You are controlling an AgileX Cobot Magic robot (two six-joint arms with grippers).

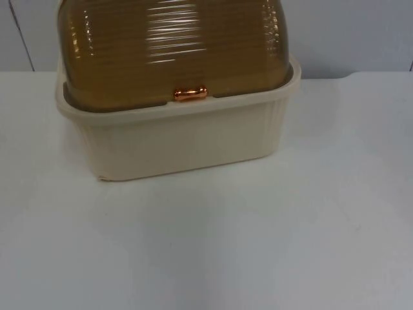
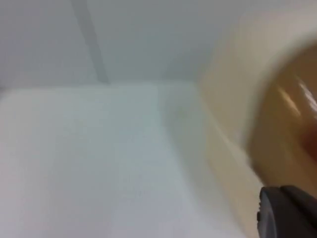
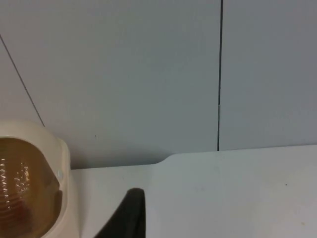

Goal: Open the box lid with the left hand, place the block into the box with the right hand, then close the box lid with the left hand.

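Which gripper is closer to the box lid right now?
Left. The left gripper's fingertip sits right beside the brown box lid, close against the cream box. The right gripper's fingertip stands off to the box's side, farther away.

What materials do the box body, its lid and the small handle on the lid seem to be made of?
Box body: probably opaque cream plastic, matte, with faint moulded vertical ribs.
Lid: likely translucent amber-brown plastic, glossy; bright reflections lie across its horizontal ridges, and it is shut.
Handle: shiny copper colour, either metal or metallised plastic; the look leaves this open.
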